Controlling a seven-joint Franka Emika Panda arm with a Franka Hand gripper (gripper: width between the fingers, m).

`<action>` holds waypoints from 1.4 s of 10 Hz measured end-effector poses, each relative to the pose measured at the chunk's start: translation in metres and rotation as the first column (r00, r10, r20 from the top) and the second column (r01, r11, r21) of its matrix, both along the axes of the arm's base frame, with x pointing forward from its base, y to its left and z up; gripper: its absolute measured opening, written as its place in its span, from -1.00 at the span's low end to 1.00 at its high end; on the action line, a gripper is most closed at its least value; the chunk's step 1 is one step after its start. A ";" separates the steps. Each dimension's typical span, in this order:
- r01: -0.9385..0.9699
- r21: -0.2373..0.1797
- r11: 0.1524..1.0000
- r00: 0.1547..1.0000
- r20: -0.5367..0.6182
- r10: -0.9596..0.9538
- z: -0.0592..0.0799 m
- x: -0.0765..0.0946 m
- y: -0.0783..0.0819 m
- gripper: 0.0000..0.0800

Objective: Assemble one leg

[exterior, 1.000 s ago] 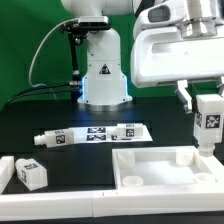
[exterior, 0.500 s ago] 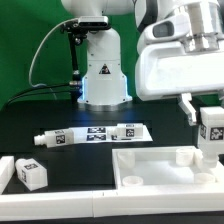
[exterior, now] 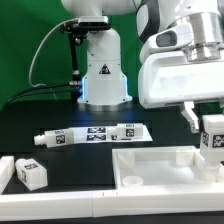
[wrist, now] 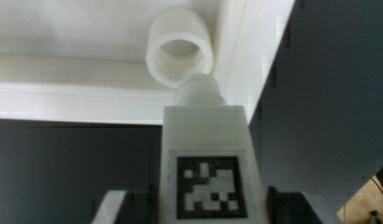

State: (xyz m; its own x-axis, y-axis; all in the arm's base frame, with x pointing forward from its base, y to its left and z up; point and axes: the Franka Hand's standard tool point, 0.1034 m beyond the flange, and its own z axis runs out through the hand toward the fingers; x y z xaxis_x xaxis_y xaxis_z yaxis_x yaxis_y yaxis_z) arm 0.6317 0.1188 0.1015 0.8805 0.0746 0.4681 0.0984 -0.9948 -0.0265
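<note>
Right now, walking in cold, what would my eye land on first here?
Most likely the big white gripper at the exterior view's right, holding the leg, a small tagged block, over a corner of the white tray-like piece. Next, two short tagged legs lying on the black table, with a second small block near the exterior view's left edge.

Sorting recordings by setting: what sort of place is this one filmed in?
Most likely a robotics lab bench: a green backdrop behind a black table, a fixed arm base, and white parts like the legs carrying square tag markers.
</note>
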 end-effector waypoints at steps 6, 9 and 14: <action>-0.007 -0.003 1.000 1.000 0.007 0.007 -0.007 -0.004 -0.001 -0.29; -0.012 -0.013 1.000 1.000 0.001 0.012 -0.006 -0.004 -0.008 -0.29; -0.018 -0.021 1.000 1.000 -0.022 0.017 -0.021 -0.006 -0.010 -0.29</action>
